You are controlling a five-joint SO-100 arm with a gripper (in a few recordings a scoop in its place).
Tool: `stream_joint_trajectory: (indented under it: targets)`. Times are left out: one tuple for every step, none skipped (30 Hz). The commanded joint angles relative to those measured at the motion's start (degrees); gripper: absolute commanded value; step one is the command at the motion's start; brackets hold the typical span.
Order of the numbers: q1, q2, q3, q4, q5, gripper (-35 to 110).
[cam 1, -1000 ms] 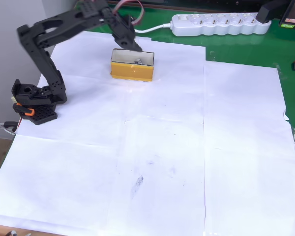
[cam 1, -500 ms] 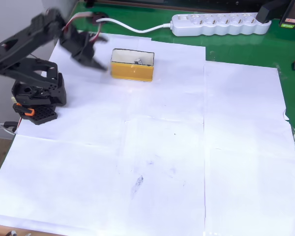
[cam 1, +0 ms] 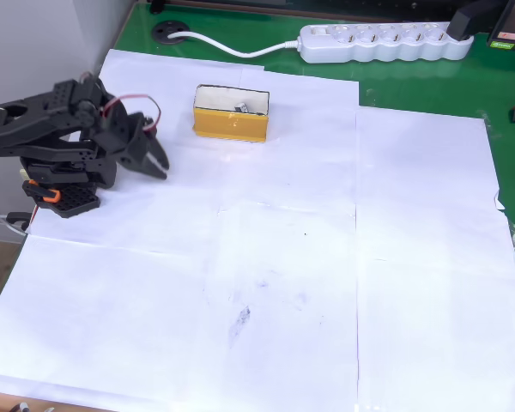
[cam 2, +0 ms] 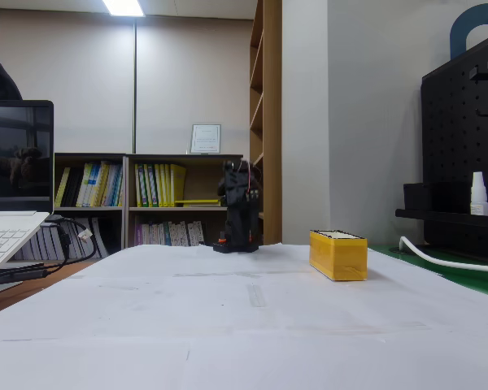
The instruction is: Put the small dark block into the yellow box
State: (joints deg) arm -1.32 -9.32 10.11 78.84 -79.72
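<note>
The yellow box (cam 1: 230,120) stands on the white paper near the back of the table, seen from the side as the yellow box (cam 2: 337,254) in the fixed view. The small dark block (cam 1: 239,107) lies inside it, against the far wall, with pale markings on top. My gripper (cam 1: 161,166) hangs low over the paper to the left of the box, well apart from it, on the black arm (cam 2: 240,207) folded back over its base. Its fingers look spread apart with nothing between them.
A white power strip (cam 1: 382,43) and its cable lie on the green mat behind the paper. The arm's base (cam 1: 60,193) sits at the left edge. A laptop (cam 2: 8,211) stands at the left in the fixed view, a person behind it.
The arm has drawn back from above the yellow box, swinging left and folding down over its base. The block stays in the box.
</note>
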Motion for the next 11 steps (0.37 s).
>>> stream_joint_trajectory:
  targets:
    - [-0.26, -1.05, -1.85, -1.41, -0.88, 0]
    - [-0.09, -1.05, -2.99, -1.85, -1.14, 0]
    - [0.09, -1.05, -4.13, -2.20, -1.85, 0]
    - [0.26, -1.14, -4.13, -0.97, -2.02, 0]
    - [0.18, -1.14, -4.13, 0.18, -2.02, 0]
    - [-0.09, -1.14, -4.13, 1.32, -1.93, 0]
    - [-0.26, -1.14, -4.13, 2.81, -1.93, 0]
    - [-0.35, -1.14, -4.13, 4.13, -1.93, 0]
    - [-0.35, -1.23, -4.13, 5.27, -1.85, 0]
    - [-0.35, -1.23, -4.13, 6.06, -1.85, 0]
    - [-0.26, -1.23, -4.13, 6.50, -1.67, 0]
